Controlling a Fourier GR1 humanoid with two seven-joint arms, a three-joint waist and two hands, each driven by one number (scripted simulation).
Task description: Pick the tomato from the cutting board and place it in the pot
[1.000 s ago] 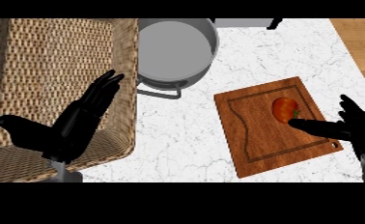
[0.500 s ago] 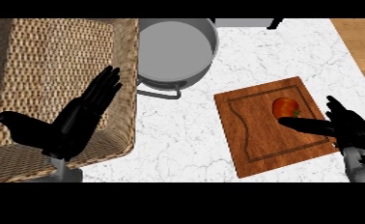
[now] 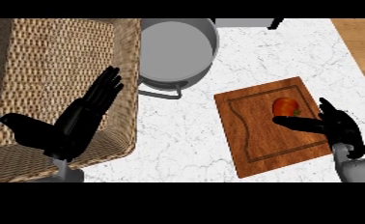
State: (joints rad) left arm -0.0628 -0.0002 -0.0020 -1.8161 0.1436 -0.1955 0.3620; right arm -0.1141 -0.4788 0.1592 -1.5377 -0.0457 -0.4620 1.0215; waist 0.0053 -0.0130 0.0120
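A red tomato lies on the wooden cutting board at the right of the marble counter. My right hand hovers at the board's right edge, open, its thumb stretched left just below the tomato and its fingers beside it. The grey pot stands at the back centre with a handle toward me. My left hand rests open over the wicker basket, fingers pointing up and right.
A large wicker basket fills the left side, next to the pot. A grey object sits at the far back edge. Wooden flooring shows beyond the counter's right edge.
My right hand has slid left and slightly up over the board's edge, bringing its thumb close under the tomato. The left hand has barely shifted.
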